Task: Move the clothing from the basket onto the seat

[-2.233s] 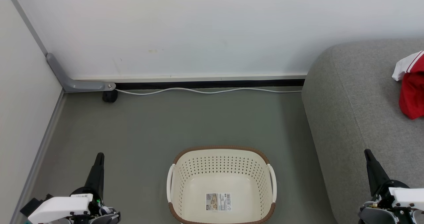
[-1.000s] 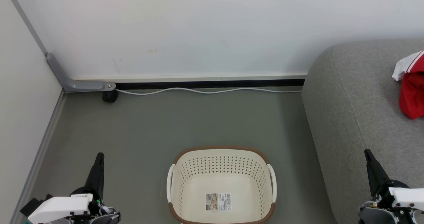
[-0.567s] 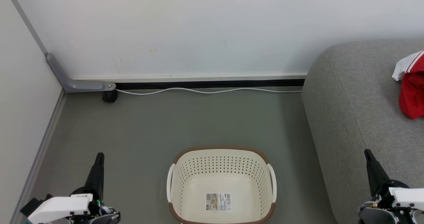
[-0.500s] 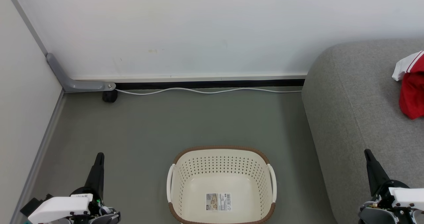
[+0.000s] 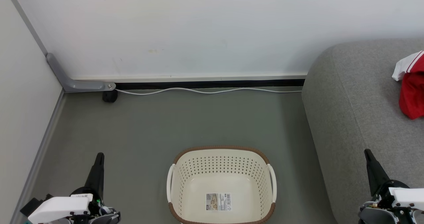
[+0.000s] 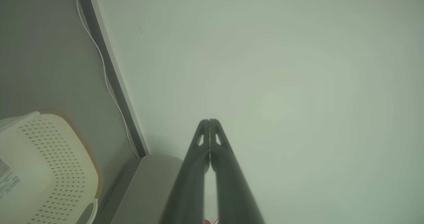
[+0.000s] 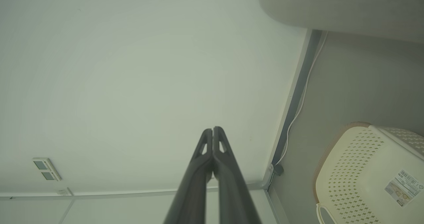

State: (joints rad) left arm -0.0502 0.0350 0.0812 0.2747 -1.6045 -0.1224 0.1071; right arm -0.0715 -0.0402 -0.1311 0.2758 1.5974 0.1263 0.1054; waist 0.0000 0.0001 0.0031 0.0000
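The cream basket [image 5: 221,156] with a brown rim stands on the floor at bottom centre, holding nothing but a barcode label on its base; it shows too as the basket [image 6: 49,157] and the basket [image 7: 361,171] in the wrist views. Red clothing with white trim [image 5: 411,86] lies on the grey seat [image 5: 357,101] at the right edge. My left gripper [image 5: 99,155] is shut, low at the left, apart from the basket. My right gripper [image 5: 367,151] is shut, low at the right, in front of the seat. Fingertips meet in both wrist views, left gripper [image 6: 209,120] and right gripper [image 7: 212,128].
A white wall runs along the back, with a white cable [image 5: 208,90] on the floor at its foot. A grey bracket [image 5: 71,81] and a dark caster [image 5: 109,96] sit in the left corner. A side wall [image 5: 20,111] bounds the left.
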